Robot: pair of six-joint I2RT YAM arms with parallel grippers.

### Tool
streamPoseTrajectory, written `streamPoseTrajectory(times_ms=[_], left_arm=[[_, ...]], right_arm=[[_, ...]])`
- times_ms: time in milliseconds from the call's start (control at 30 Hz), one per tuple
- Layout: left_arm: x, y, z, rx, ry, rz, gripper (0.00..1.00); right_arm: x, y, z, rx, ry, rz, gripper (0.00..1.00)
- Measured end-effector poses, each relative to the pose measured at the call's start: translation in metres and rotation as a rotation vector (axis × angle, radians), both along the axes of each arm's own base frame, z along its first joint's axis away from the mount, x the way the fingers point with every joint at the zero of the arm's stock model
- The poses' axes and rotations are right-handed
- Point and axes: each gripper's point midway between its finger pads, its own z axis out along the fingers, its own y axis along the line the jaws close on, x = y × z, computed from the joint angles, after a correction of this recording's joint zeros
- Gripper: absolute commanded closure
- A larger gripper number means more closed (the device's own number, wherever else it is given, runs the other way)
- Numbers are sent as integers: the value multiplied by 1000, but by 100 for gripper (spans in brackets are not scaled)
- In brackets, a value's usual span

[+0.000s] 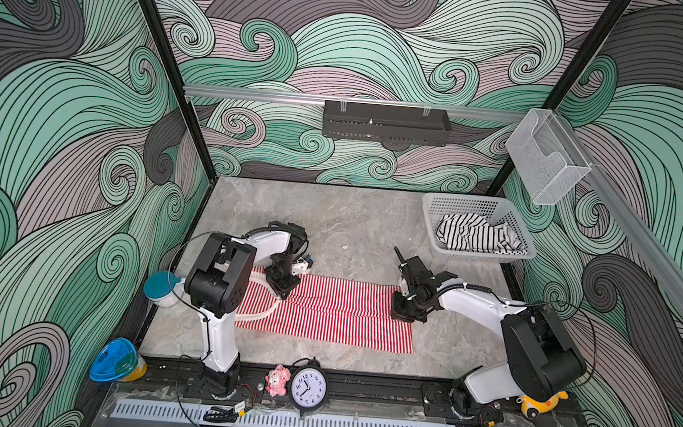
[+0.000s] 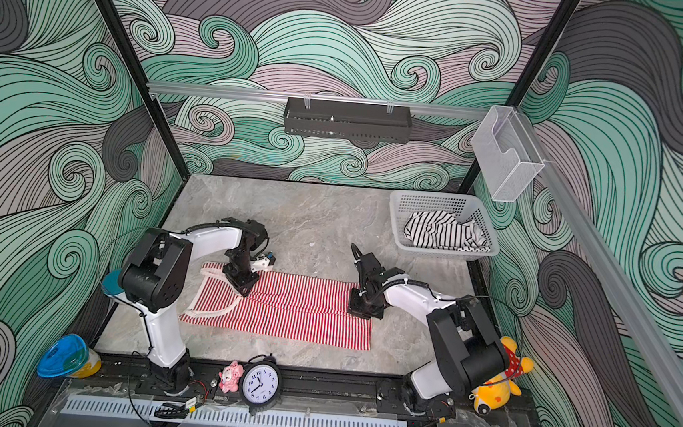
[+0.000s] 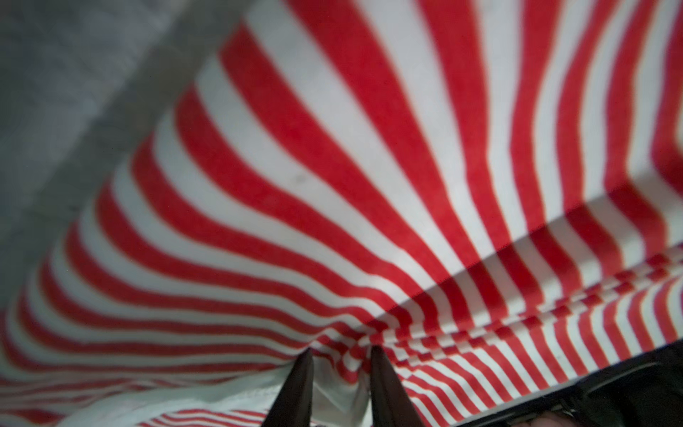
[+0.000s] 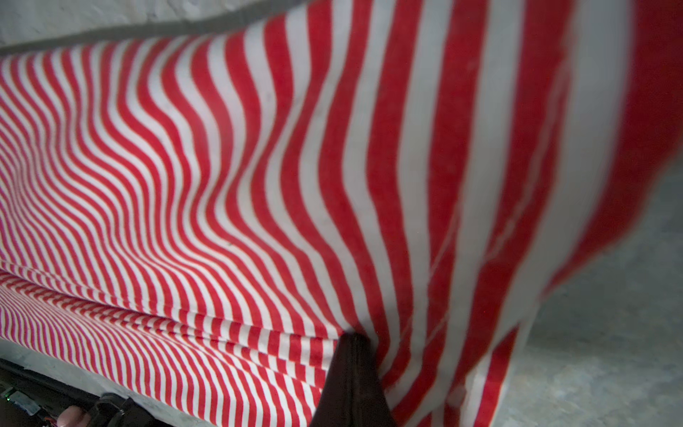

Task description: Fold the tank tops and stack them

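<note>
The gray surface [image 1: 351, 223] is carrying everything. The red-and-white tank top [image 1: 323, 317] is lying on the front half of it, stretched long from side to side in both top views. Its white straps are lying at the left end. A soft crease is running along the cloth between the two hands.

The white basket [image 1: 482, 257] is sitting at the far right corner of the surface, well apart from the red-and-white tank top. The black-and-white tank top [image 1: 471, 235] is lying crumpled inside the basket.

The left hand [image 1: 281, 295] is reaching down near the strap end. In the left wrist view the left hand [image 3: 338, 355] is holding its two fingers a little apart, and a bunch of the striped cloth is lying loose between them.

The right hand [image 1: 400, 313] is reaching down at the other end. In the right wrist view the right hand [image 4: 351, 338] is closed tight on the cloth, and the stripes are pulling up to a point at its tips.
</note>
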Motion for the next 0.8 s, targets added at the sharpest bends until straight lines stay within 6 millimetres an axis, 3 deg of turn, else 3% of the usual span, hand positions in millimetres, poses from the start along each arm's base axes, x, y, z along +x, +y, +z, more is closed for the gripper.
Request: streamPoseTrajectory(times_ms=[200, 367, 433, 500, 667, 800], left_arm=[[80, -17, 2, 36, -71, -37, 71], [168, -36, 6, 58, -214, -61, 71], [200, -44, 10, 57, -283, -62, 71], [221, -48, 12, 59, -333, -59, 70], [240, -47, 18, 88, -398, -50, 68], [242, -44, 31, 87, -438, -14, 65]], right_arm=[[6, 2, 1, 8, -13, -56, 96], [12, 9, 1, 8, -43, -94, 95], [10, 17, 1, 16, -59, -94, 94], [7, 29, 1, 34, -73, -87, 94], [-9, 64, 1, 102, -94, -43, 93], [-25, 95, 4, 126, -71, 37, 84]])
